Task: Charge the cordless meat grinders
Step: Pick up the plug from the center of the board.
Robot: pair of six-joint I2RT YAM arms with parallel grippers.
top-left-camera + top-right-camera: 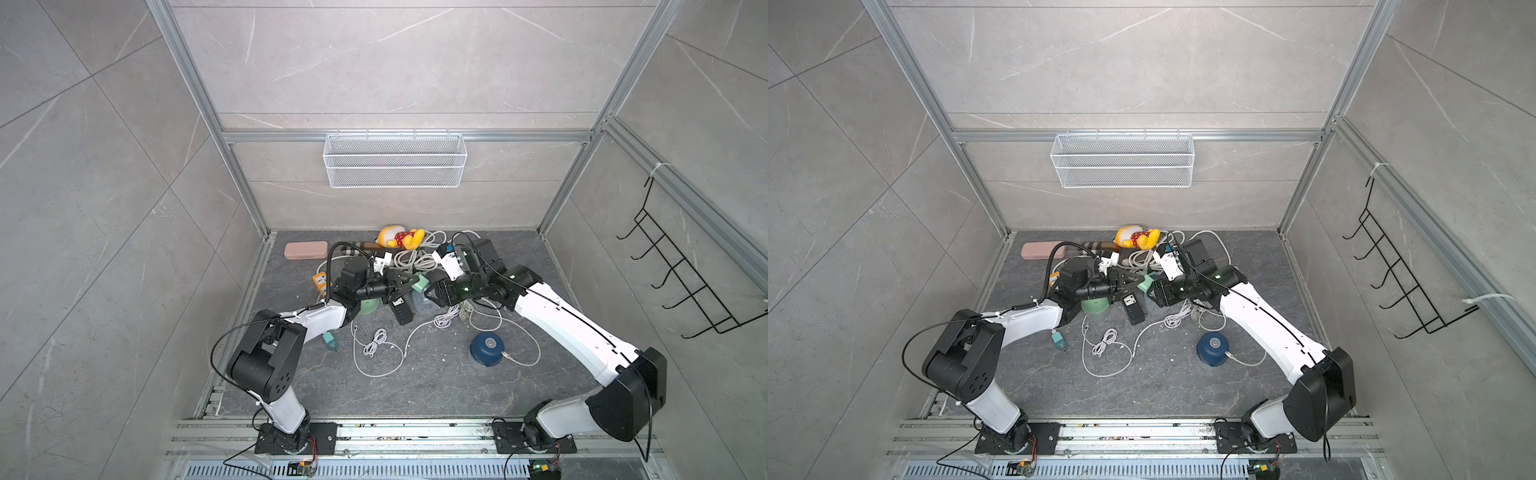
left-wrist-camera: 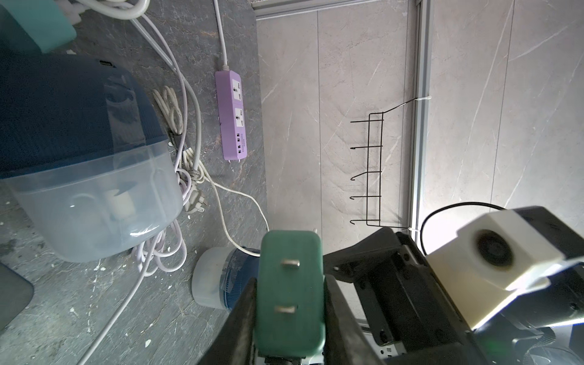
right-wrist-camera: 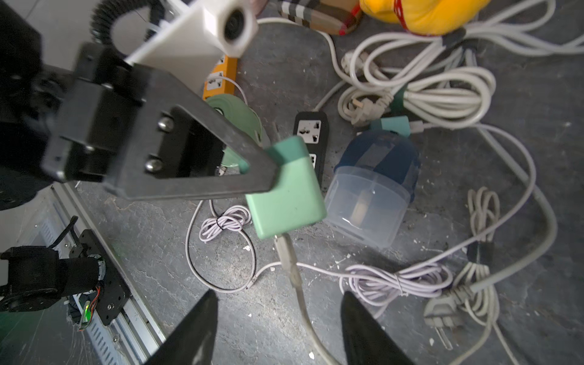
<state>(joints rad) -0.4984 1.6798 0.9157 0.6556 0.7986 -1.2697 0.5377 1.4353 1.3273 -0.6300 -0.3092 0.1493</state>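
Over grey stone floor (image 3: 281,69), left pincer (image 2: 290,281) clamps green adapter (image 3: 287,202) beside dark blue grinder (image 3: 379,158); right pincer (image 3: 278,303) gapes.

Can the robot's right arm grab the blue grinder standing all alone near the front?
Probably yes. The dark blue grinder stands in the open beside the right arm, with nothing over it and only a thin white cable at its side. The right end effector is open, gripping nothing.
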